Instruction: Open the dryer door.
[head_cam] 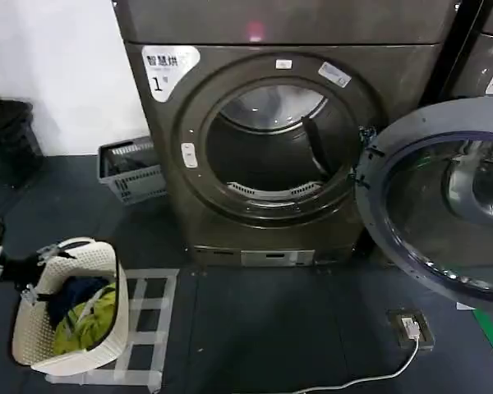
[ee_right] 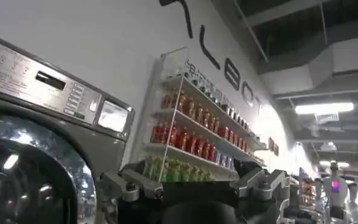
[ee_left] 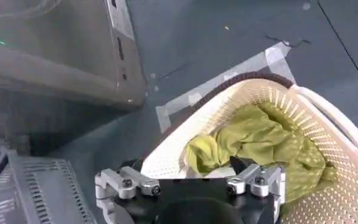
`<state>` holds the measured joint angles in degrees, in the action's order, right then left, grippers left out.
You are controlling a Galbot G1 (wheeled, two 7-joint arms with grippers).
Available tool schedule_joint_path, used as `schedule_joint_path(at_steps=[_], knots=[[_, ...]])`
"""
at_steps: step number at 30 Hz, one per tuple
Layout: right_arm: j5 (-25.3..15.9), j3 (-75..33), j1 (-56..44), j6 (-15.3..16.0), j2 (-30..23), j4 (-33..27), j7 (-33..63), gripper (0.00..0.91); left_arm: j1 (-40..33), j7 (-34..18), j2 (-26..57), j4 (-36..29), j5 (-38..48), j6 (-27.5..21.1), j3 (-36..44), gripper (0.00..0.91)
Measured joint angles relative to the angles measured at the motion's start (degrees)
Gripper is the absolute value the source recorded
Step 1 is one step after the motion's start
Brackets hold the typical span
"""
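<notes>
The dryer (head_cam: 177, 180), dark grey-bronze with a white "1" label (head_cam: 166, 66), stands straight ahead. Its drum opening (head_cam: 271, 152) is uncovered. The dryer door (head_cam: 440, 205) is swung wide open to the right on its hinges (head_cam: 363, 164), its blue-grey inner face and domed glass turned towards me. My left gripper (ee_left: 185, 167) is low at the far left, over a white laundry basket (ee_left: 325, 128) of green clothes (ee_left: 258, 137); its fingers are spread apart, open. My right gripper (ee_right: 190, 173) is open in free air, with nothing between its fingers, facing shelves of bottles and cans.
The white basket (head_cam: 33, 328) sits tilted on a taped floor square (head_cam: 152, 328). A grey crate (head_cam: 131, 168) stands left of the dryer and a black bag (head_cam: 8, 135) lies farther left. A floor socket with a white cable (head_cam: 411, 328) lies under the open door. A second machine (head_cam: 489, 57) stands at the right.
</notes>
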<state>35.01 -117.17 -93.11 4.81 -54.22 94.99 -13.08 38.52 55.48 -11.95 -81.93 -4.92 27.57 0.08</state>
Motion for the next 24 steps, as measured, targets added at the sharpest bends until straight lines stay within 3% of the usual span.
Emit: schedule_joint_path(at_steps=[24], knots=[[-0.19,0.34,0.46,0.04,0.1,0.06,-0.34,0.907,-0.2,6.37,0.06,1.05,-1.04,2.12,0.23,0.907]])
